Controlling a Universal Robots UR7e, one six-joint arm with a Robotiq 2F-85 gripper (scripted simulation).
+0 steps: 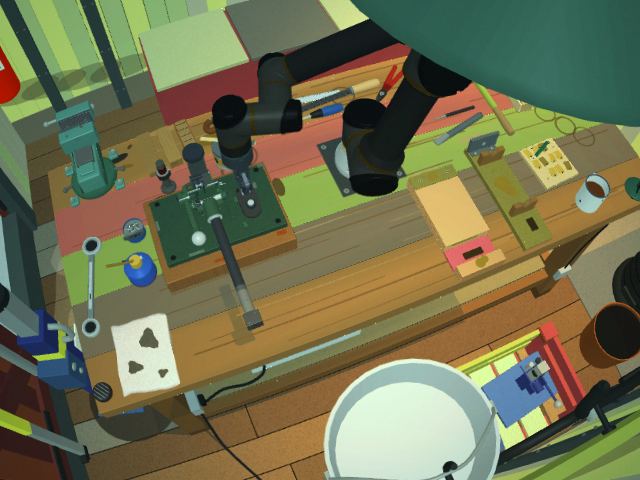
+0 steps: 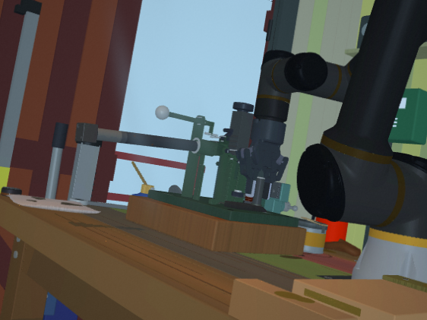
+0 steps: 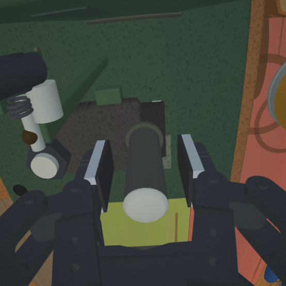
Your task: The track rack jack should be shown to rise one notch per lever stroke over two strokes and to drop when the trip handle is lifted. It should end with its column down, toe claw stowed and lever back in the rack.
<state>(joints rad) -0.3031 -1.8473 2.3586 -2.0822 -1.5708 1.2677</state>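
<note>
The jack's column [image 2: 239, 128] is partly hidden behind my wrist and the green frame. The track rack jack [image 1: 207, 204] stands on a green plate over a wooden block at the left of the bench. A long dark lever [image 1: 232, 263] sticks out of its socket toward the bench front. A thin arm with a white ball [image 2: 162, 112] rises from the frame top. My gripper [image 3: 144, 170] is open around a short upright dark peg with a pale top [image 3: 145, 173] on the plate's right side. It holds nothing.
A white bucket [image 1: 413, 418] stands on the floor in front of the bench. A ring spanner [image 1: 91, 284], a blue can [image 1: 140, 267] and a stained cloth [image 1: 146, 354] lie left of the jack. Boards and a tin mug [image 1: 593, 192] sit to the right.
</note>
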